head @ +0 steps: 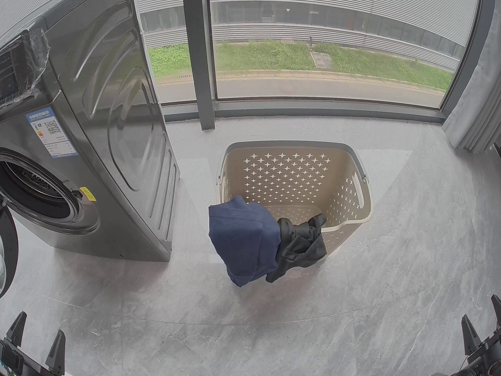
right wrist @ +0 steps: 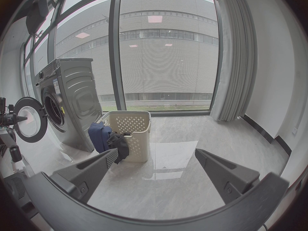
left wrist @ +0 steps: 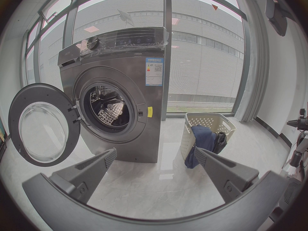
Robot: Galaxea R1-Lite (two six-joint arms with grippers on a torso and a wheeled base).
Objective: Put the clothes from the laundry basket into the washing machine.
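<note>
Nothing picked up yet.
Your left hand and right hand hang released. The blue garment and black garment drape over the laundry basket's near rim, likely easy to pinch, right of the open-doored washing machine.

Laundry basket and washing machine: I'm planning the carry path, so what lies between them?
Only bare floor separates the laundry basket from the washing machine, as the head view shows. A blue garment drapes over the basket's near rim.
</note>
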